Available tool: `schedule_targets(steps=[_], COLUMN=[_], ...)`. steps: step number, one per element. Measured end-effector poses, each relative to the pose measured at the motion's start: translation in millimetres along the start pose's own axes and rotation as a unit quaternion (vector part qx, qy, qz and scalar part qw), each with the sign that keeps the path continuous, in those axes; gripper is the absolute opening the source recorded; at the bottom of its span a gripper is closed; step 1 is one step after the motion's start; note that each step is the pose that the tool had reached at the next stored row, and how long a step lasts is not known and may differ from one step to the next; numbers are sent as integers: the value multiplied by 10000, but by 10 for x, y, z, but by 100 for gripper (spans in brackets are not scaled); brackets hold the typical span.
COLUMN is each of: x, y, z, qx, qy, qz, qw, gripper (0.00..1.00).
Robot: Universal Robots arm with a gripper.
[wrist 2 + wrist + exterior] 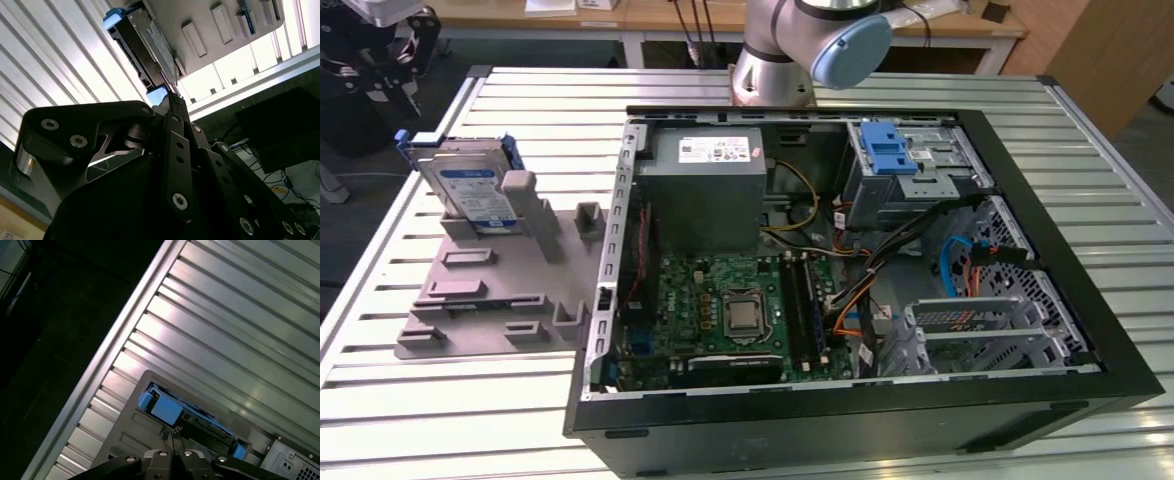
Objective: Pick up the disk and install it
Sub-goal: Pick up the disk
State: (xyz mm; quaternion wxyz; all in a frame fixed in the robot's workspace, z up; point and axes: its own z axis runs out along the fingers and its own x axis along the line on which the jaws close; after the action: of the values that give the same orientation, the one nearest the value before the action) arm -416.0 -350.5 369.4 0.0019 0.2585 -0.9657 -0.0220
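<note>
Disk (464, 185): stands on edge, leaning slightly, in a slot at the far end of the grey fixture (494, 300), at the exterior view's left, outside the computer case (854, 425).
Gripper (170, 432): fingertips pressed together with nothing between them; in both wrist views they point at the disk's blue carrier and lie close to it; whether they touch cannot be told.
First wrist view: the disk (185, 412) seen along its upper edge, blue corner tabs at either end, with the slatted table's (225, 315) rim and dark floor beyond.
Second wrist view: the gripper (171, 100) edge-on, with the disk's (145, 45) label face and the fixture's vacant slots behind it.
Exterior view: the arm's base (781, 60) at the table's far edge, behind the case.
Fixture: holds the disk at one end; several other raised slots lie along it.
Computer case: lies open on the table (454, 420); contains a green motherboard (734, 310), a grey metal box (707, 190) with a white sticker, a metal cage (907, 165) with a blue latch, and bundled cables.
</note>
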Motion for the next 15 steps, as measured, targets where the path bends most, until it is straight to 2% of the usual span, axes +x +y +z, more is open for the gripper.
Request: schedule_targets(steps=[6,15], x=[0,1], y=[0,1], z=[0,0], qx=[-2,-4], qy=[10,23], qz=[-221,-511], qw=[9998,9987], gripper=[11,11])
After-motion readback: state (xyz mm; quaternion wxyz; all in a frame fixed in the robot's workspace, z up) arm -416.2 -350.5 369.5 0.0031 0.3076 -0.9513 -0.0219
